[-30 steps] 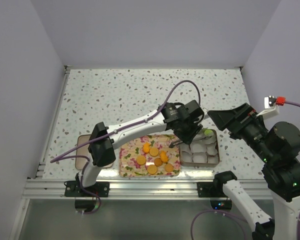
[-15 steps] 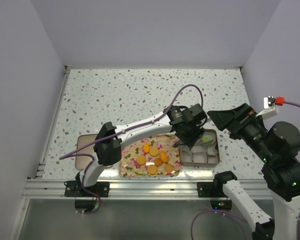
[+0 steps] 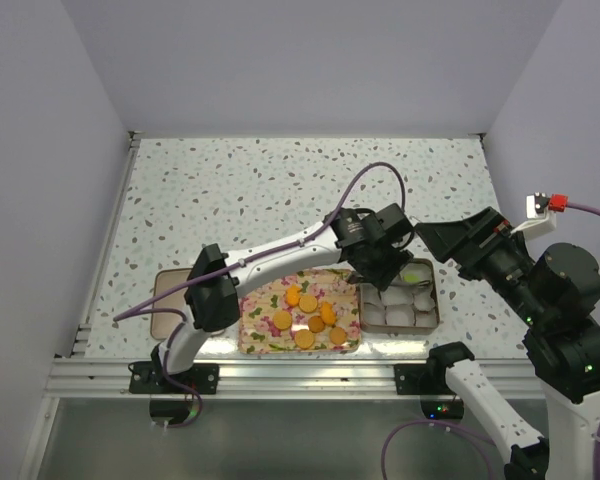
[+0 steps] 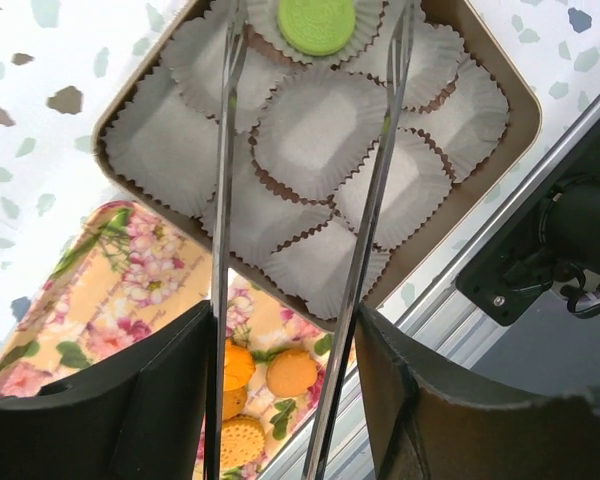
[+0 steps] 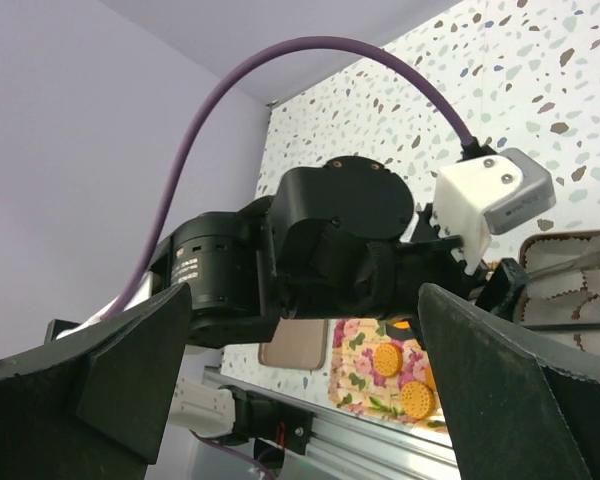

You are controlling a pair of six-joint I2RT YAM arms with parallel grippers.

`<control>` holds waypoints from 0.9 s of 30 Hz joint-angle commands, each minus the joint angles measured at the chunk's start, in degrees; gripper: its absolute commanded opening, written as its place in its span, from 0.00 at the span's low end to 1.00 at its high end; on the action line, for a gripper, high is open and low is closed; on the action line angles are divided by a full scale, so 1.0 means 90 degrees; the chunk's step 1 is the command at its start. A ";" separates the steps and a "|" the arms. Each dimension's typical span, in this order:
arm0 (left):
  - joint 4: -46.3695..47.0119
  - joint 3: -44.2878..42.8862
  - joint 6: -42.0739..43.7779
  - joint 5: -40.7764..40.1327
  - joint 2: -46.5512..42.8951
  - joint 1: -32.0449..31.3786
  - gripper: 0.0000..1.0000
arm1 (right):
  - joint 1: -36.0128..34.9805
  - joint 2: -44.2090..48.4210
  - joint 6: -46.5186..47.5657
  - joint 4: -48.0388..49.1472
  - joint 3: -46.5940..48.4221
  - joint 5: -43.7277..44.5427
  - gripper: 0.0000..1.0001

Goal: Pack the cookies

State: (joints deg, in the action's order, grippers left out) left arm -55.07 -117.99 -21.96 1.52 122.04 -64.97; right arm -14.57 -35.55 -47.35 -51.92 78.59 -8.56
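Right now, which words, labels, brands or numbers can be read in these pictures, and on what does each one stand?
None can be read.
White print on the left arm's black joint: too small and blurred to read.
Tin, tray, cookies: no text shows.

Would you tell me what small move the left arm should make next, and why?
Probably lift the left gripper straight up from the metal tin: the round light green cookie already lies in a white paper cup, the jaws stand apart from it, and orange round cookies wait on the floral tray.
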 commanded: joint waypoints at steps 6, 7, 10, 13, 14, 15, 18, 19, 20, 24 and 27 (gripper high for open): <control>-0.0277 0.0228 -0.0031 -0.0744 -0.1547 0.0246 0.57 | -0.0012 0.0093 -0.0080 0.0124 -0.0040 -0.0143 0.99; -0.0316 0.0288 -0.0031 -0.0793 -0.1770 0.0266 0.57 | -0.0003 0.0083 -0.0119 0.0153 -0.0060 -0.0172 0.99; -0.0551 0.0600 -0.0070 -0.1008 -0.2221 0.0353 0.56 | -0.0012 0.0102 -0.0158 0.0212 -0.0109 -0.0211 0.99; -0.0717 0.1263 -0.0148 -0.1233 -0.2787 0.0412 0.56 | -0.0012 0.0083 -0.0168 0.0261 -0.0109 -0.0202 0.99; -0.0727 0.1739 -0.0168 -0.1282 -0.2953 0.0441 0.56 | -0.0012 0.0073 -0.0159 0.0290 -0.0089 -0.0202 0.99; -0.0727 0.1995 -0.0216 -0.1311 -0.3302 0.0461 0.56 | -0.0003 0.0063 -0.0168 0.0310 -0.0089 -0.0221 0.99; -0.0707 0.2979 -0.0470 -0.1380 -0.4054 0.0520 0.56 | -0.0002 0.0054 -0.0110 0.0495 -0.0118 -0.0445 0.99; -0.0707 0.3225 -0.0625 -0.1389 -0.4251 0.0539 0.56 | -0.0002 0.0054 -0.0110 0.0525 -0.0148 -0.0494 0.99; -0.0707 0.3663 -0.0724 -0.1399 -0.4437 0.0588 0.56 | -0.0002 0.0063 -0.0129 0.0583 -0.0206 -0.0553 0.99; -0.0902 0.4583 -0.1192 -0.1419 -0.5471 0.0627 0.56 | -0.0012 0.0054 -0.0266 0.0749 -0.0392 -0.0777 0.99; -0.1039 0.5150 -0.1554 -0.1448 -0.6049 0.0647 0.56 | -0.0002 0.0044 -0.0353 0.0818 -0.0519 -0.0875 0.99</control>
State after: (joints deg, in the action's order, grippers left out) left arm -63.13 -74.35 -30.94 -9.93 73.38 -59.55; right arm -14.61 -35.16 -49.12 -48.01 74.85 -13.74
